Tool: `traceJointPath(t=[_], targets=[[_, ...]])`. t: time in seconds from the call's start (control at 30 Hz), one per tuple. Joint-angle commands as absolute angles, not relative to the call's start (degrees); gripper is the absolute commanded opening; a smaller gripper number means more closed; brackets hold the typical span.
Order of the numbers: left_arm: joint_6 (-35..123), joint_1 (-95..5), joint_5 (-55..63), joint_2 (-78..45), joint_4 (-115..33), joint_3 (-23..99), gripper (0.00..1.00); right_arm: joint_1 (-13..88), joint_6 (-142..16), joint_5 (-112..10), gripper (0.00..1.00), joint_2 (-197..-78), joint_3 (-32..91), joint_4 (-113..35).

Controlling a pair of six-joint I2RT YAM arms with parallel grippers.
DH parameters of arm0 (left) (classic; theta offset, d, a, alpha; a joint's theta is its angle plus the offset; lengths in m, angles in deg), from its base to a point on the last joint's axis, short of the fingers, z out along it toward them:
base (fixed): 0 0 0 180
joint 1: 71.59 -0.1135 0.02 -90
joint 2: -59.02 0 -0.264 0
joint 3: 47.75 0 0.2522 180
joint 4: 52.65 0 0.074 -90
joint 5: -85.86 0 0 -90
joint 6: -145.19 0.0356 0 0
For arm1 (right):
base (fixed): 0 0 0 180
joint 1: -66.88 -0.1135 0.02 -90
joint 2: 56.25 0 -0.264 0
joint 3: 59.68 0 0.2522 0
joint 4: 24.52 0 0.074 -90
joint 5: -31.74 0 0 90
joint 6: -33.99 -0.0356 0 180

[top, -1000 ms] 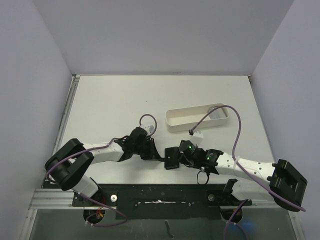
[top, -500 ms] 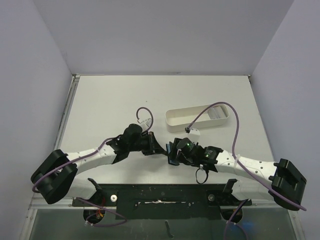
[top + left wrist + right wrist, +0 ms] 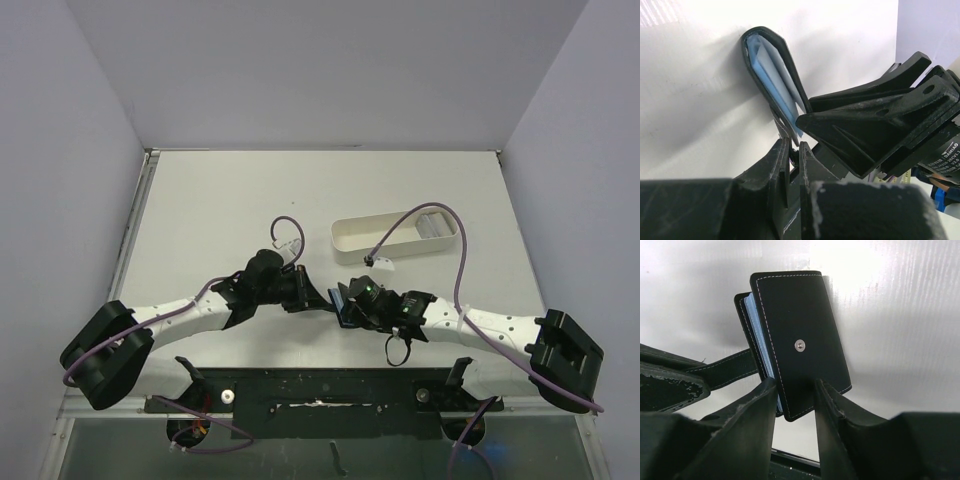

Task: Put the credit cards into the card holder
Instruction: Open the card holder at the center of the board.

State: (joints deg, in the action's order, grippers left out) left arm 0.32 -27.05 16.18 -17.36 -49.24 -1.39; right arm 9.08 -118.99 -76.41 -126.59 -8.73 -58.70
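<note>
card holder (image 3: pixel 800 325), seemingly held, right tool (image 3: pixel 795 385)

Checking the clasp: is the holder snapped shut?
No, the holder gapes: its snap stud is bare and its tab sticks out sideways.

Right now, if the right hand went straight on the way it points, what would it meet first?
The card holder. Its black outer face stands dead ahead, very close. It may already be touching, as depth is unclear from the wrist view.
</note>
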Motion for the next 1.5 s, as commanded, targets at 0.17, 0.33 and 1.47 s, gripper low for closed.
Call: traceJointPath(t=[0.17,0.33,1.47], targets=[[1.74,-26.85,15.56,-15.5,-50.22,-0.78,0.0,8.91,-118.85,-83.06,0.29,-125.85,-5.83,-63.33],[3.18,-27.0,13.42,-15.64,-46.35,-0.38,0.0,8.92,-119.82,-85.13,0.24,-125.57,-4.87,-67.28],[6.12,-31.86,16.69,-19.38,-56.82,-5.09,0.54,14.01,-119.88,-77.52,0.09,-113.53,-21.35,-54.61]])
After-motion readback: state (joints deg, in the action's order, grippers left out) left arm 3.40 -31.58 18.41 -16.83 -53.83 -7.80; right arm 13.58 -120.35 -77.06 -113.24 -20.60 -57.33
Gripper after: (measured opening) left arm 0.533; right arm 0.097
